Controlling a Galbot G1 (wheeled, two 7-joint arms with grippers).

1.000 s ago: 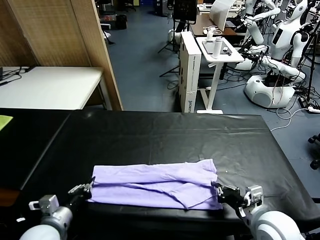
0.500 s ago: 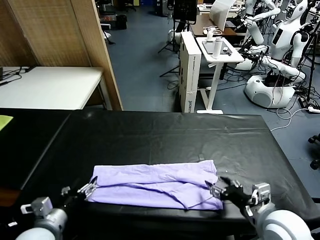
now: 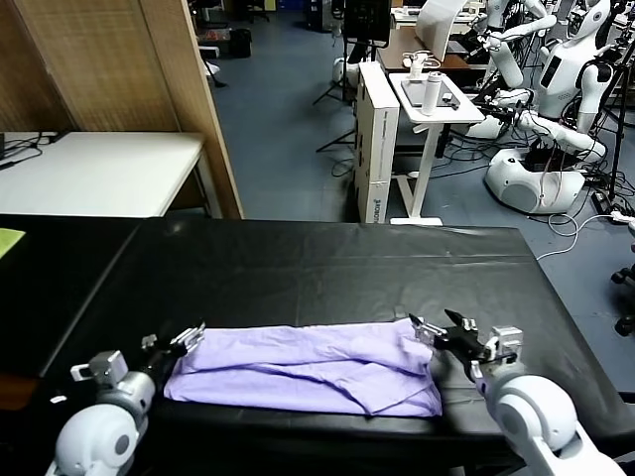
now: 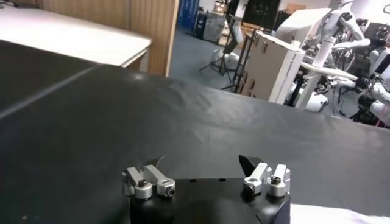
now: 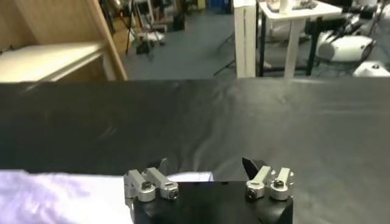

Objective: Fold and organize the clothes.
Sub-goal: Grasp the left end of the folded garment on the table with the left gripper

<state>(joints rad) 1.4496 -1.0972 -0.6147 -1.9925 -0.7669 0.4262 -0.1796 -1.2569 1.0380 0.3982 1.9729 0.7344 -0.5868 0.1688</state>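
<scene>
Head view: lavender T-shirt (image 3: 303, 367) lies as a long folded band across the near edge of the black tabletop (image 3: 327, 268), flat-ish w/ a few creases. Left pincer (image 3: 184, 340) sits at the shirt's left end, spread open, holding nothing. Right pincer (image 3: 444, 329) is just off the far right corner, also open and empty.

Left wrist view: left pincer's jaws stand wide apart over bare tabletop, only a sliver of pale fabric in the corner.

Right wrist view: right pincer spread too, shirt edge (image 5: 55, 198) right beside and under it.

Imo next step is prob another fold. Pinch both ends at matching corners, grab all layers not just the top one, lift evenly so the thin fabric doesn't sag or bunch.
</scene>
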